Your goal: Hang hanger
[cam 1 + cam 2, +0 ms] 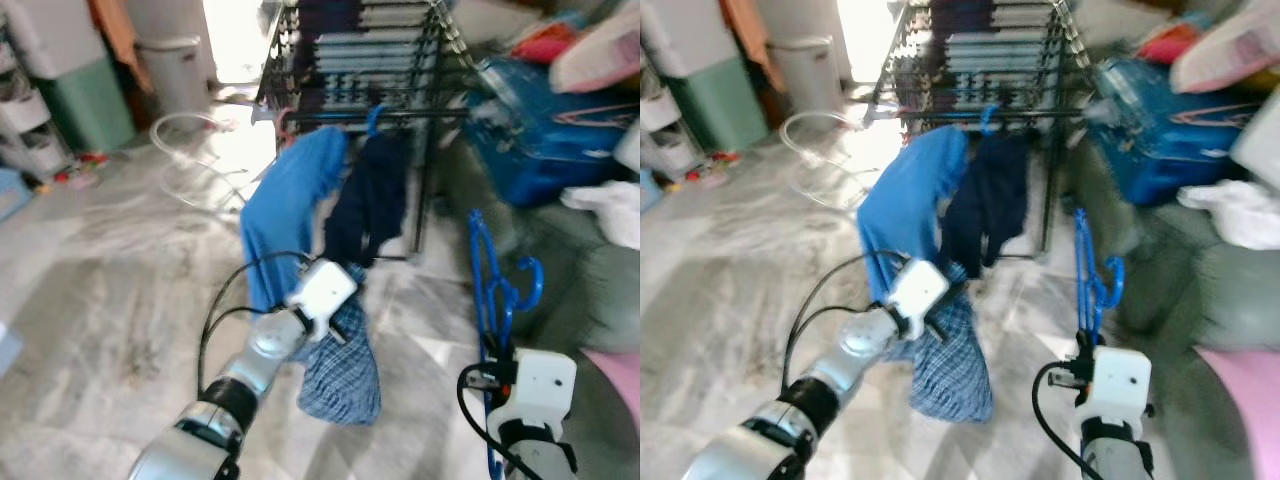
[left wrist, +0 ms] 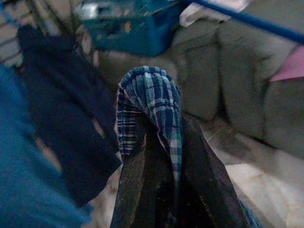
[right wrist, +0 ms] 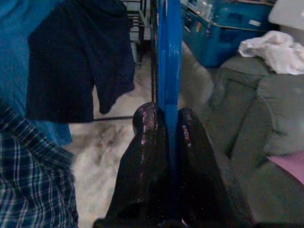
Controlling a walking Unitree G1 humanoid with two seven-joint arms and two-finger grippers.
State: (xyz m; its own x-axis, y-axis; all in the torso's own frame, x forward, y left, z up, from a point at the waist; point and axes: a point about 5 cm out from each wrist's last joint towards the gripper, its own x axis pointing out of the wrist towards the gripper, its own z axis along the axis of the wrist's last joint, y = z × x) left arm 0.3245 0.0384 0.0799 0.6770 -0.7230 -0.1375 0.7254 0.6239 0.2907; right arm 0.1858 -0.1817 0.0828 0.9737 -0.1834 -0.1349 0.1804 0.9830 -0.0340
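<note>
Gripping the blue hanger (image 3: 168, 52), the right pincer (image 3: 164, 123) is holding it upright beside the drying rack (image 1: 400, 60). The left pincer (image 2: 159, 142) is clenching a plaid cloth (image 1: 340, 370) that's dangling over the floor (image 1: 100, 280), below the hanging shirts.

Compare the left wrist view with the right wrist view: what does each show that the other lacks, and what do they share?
Left wrist alone: the left gripper pinching a bunched fold of the plaid cloth.

Right wrist alone: the right gripper clamped on the blue hanger, and a white cloth on the sofa.

Both: the dark navy garment, the blue bin and the grey sofa.
</note>
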